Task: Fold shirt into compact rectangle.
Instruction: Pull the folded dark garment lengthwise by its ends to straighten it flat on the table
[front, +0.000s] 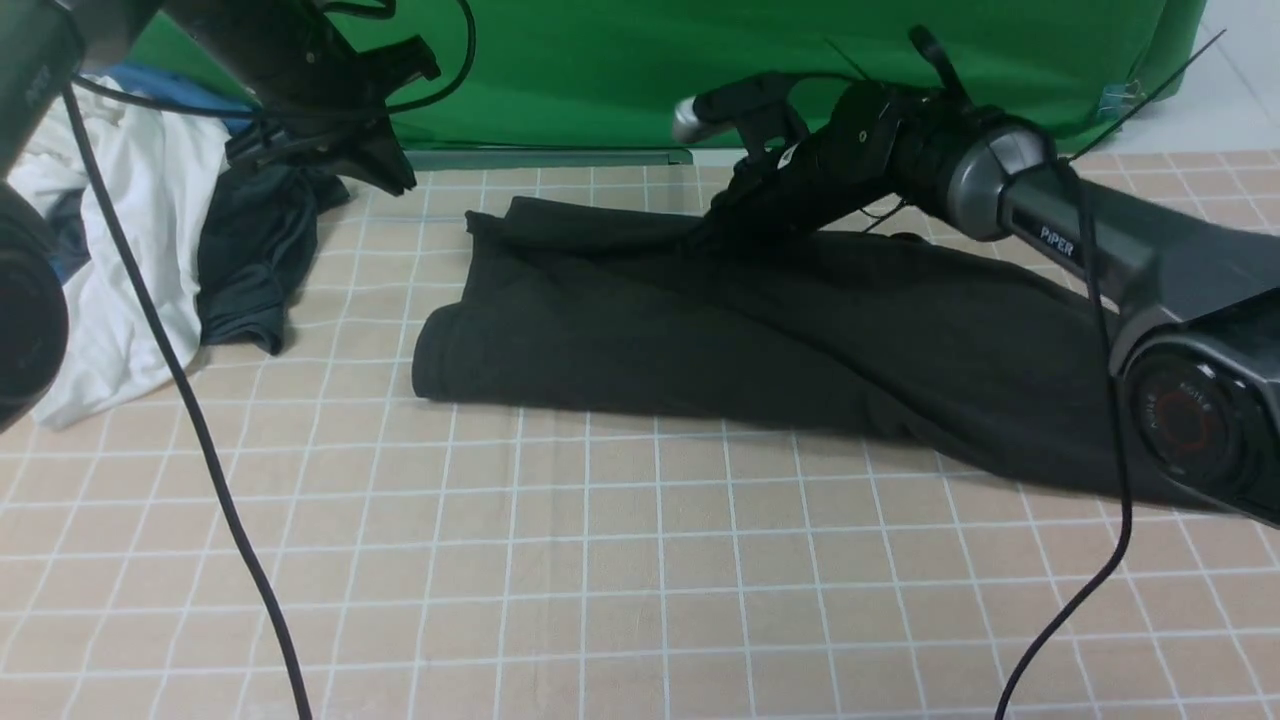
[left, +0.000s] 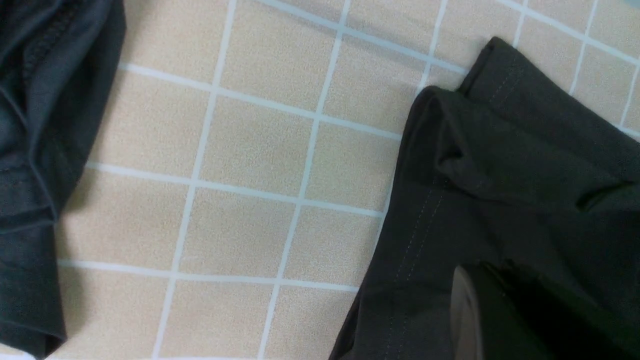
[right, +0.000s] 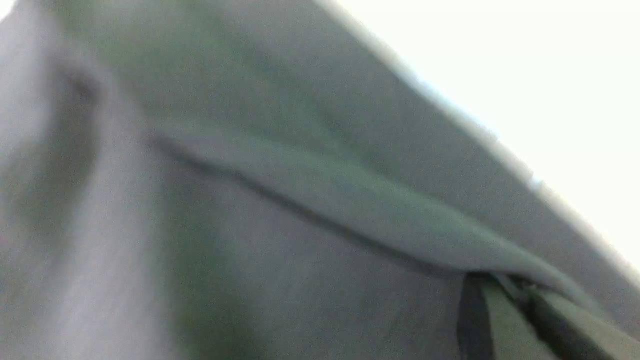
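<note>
Checked tabletop (front: 640, 560): right gripper (front: 712, 228) clamped on shirt (front: 700, 330) far edge; left gripper (front: 400, 180) closed near corner.

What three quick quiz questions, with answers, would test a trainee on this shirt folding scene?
1. True or false: the black shirt is crumpled into a ball.
2. Fill in, near or far: the right gripper is shut on the shirt's ___ edge.
3. What lies beside the white garment? A) dark grey garment B) red towel C) cardboard box

Key: 1 false; 2 far; 3 A.
</note>
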